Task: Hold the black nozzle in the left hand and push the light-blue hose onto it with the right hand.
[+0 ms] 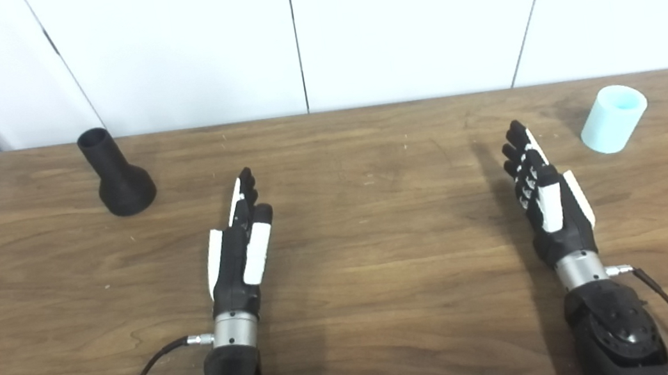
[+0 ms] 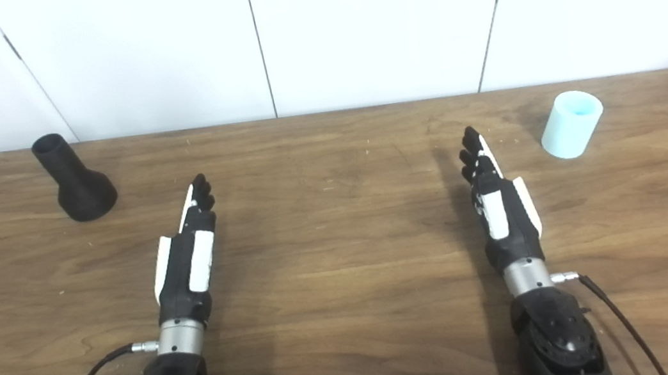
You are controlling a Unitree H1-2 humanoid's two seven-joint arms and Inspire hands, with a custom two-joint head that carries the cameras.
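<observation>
The black nozzle stands upright on its wide base at the far left of the wooden table. The light-blue hose piece, a short open tube, stands at the far right. My left hand is open, fingers straight and pointing away from me, well right of and nearer than the nozzle. My right hand is open too, left of and nearer than the hose. Neither hand touches anything. All of this also shows in the right eye view: nozzle, hose, left hand, right hand.
White wall panels rise directly behind the table's far edge. Thin black cables run from both wrists toward the bottom edge.
</observation>
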